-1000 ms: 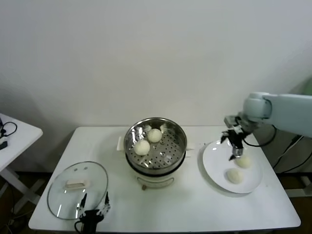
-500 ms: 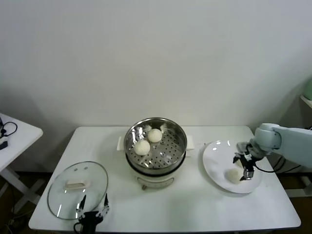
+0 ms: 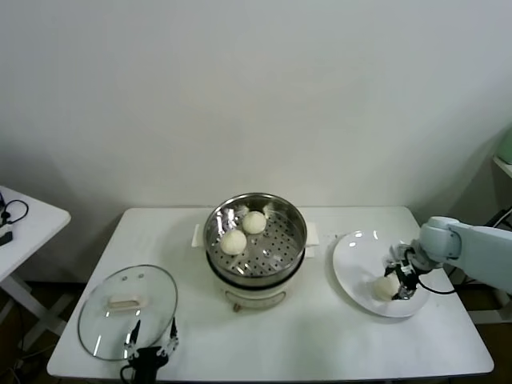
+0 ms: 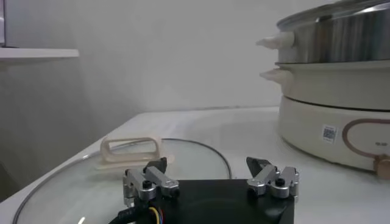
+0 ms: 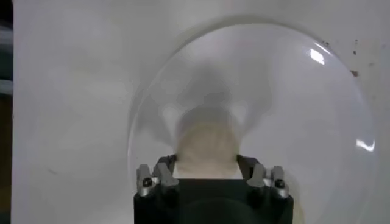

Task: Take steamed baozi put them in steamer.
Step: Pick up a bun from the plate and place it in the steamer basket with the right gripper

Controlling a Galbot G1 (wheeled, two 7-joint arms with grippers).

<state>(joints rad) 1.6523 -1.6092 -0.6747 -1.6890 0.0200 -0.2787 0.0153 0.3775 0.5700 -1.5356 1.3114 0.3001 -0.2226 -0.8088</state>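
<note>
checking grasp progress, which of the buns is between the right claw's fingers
The round cream-white dough bun on the flat white plate; two of the other three buns sit in the steel steamer.

A bare test room: white table [image 3: 320, 336] against a plain wall [image 3: 256, 96].

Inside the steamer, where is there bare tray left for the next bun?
The steamer tray is bare across its near and right part; two baozi crowd the back-left. The right gripper is at a bun on the plate.
</note>
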